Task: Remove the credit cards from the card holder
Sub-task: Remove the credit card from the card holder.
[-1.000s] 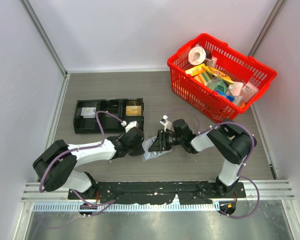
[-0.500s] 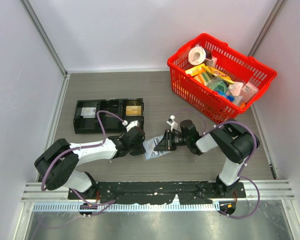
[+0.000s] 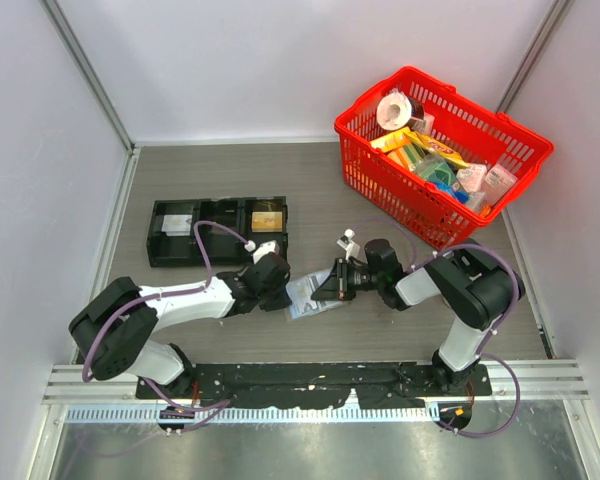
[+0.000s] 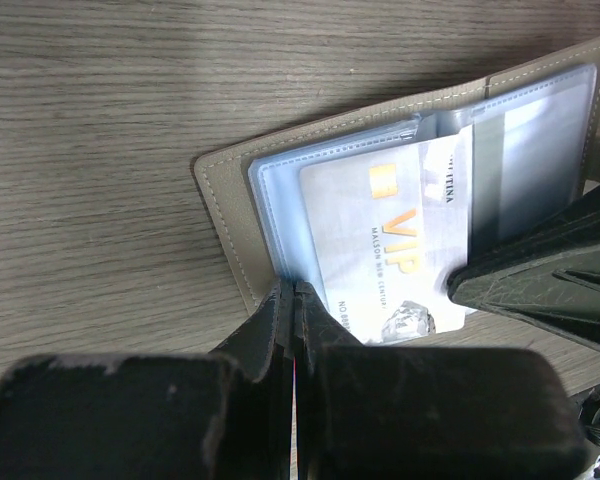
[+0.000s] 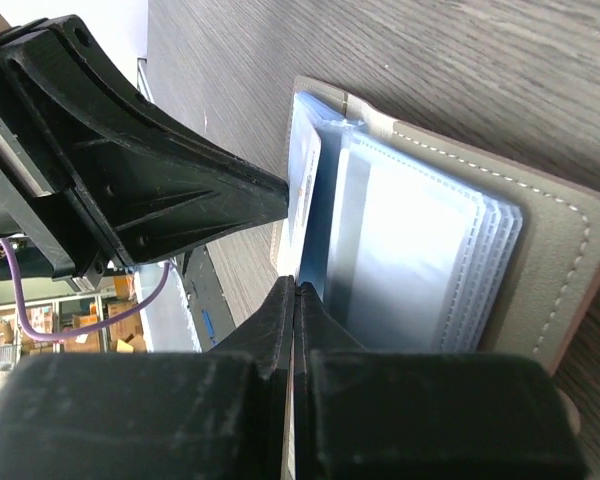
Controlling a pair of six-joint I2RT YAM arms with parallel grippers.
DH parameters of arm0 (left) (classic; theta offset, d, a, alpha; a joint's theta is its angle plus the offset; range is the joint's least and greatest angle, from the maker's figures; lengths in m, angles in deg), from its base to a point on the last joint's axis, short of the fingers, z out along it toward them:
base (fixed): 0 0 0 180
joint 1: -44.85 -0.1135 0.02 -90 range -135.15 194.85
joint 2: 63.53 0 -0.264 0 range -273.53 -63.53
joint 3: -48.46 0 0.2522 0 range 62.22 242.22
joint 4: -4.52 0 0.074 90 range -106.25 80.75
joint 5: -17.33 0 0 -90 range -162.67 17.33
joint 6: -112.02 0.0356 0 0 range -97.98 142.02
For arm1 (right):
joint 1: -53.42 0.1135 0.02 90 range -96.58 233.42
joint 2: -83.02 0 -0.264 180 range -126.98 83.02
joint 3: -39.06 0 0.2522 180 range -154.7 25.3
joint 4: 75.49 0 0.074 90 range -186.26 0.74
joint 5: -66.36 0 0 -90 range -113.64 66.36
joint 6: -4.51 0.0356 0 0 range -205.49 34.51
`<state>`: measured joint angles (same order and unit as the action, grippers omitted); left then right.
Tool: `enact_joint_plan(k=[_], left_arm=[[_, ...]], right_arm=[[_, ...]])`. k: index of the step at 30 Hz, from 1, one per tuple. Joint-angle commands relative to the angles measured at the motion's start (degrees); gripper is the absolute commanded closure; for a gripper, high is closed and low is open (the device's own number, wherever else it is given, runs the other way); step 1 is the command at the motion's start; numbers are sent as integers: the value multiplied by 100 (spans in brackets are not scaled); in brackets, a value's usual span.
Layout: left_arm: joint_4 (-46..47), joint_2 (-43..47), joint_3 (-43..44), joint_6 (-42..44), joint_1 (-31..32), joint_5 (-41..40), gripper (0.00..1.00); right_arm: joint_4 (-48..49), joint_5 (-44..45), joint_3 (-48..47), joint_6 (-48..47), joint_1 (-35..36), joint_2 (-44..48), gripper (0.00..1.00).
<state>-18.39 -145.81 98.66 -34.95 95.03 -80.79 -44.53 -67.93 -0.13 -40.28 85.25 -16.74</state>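
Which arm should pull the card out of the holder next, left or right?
Right. The right end effector is shut on a corner of the credit card, which sticks out of its pocket. The left end effector pinches the card holder at its edge, so it likely serves best as anchor.

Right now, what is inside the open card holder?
A pale card marked VIP lies over the card holder's clear bluish pockets. The right fingers cover one corner of it. Whether more cards sit in the stacked pockets cannot be seen.
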Motion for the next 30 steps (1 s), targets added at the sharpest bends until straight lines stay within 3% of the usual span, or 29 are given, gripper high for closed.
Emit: enact_joint_plan(k=[1,6,8,16,20,26,30], left_arm=[[-650,-262,-217,63,19,-49,100],[-641,-131,-234,63,19,-84,100],[-641,-87,-226,63,19,-93,100],[-474,299,-200,107,19,-23,99],[-579,888,-33,492,10,-58,71],[-834,1960,529,1713,-253,169,18],[-852,2242,890,2619,-639,784,5]], right_arm=[[-243,8,-23,-328,-72,466,99],[-1499,368,-85,-1012,-212,1125,99],[-2447,570,-190,-1355,-239,1433,99],[-3847,958,-436,-1814,-318,2409,99],[-4243,949,-612,-1972,-310,2760,99],[-4438,423,-867,-2087,-318,3261,99],[-4596,36,-1016,-2104,-318,3630,99]])
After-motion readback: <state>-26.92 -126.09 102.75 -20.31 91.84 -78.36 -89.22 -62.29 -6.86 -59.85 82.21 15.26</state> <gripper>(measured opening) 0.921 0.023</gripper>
